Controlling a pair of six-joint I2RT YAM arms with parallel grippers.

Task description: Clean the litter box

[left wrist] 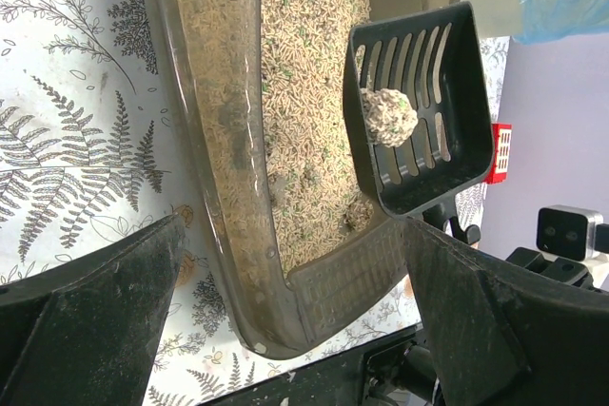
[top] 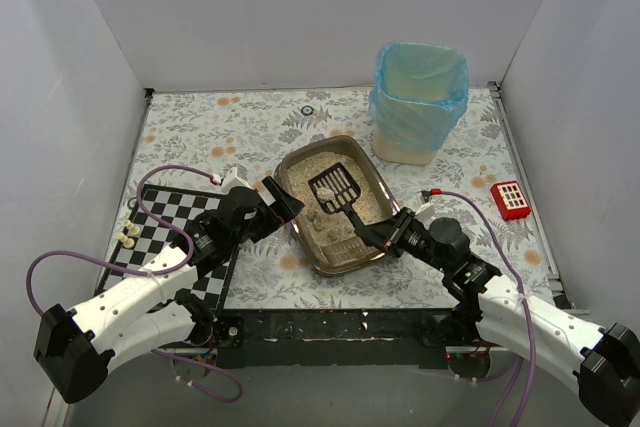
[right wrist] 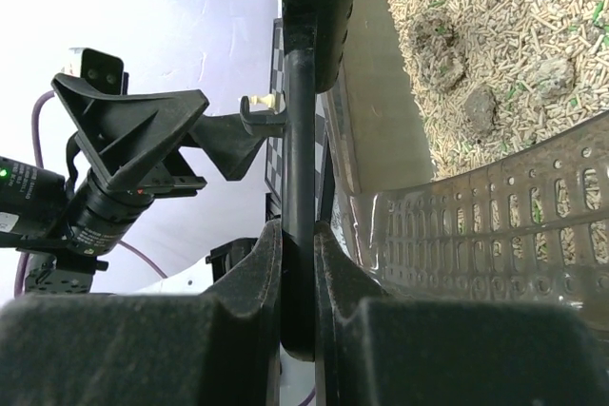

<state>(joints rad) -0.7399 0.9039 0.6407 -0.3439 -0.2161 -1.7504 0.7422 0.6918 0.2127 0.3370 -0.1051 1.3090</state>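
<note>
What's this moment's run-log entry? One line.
left gripper: open at dark brown plastic litter box rim | right gripper: shut on black slotted scoop handle | scoop: holds clump, over box

Field note: I'm finding no readable text, label, brand or number in any view. I'm seeing white marks on the small red box (top: 511, 199), too small to make out.

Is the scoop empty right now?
No, a round clump sits on the slotted blade of the scoop, seen from the left wrist.
</note>
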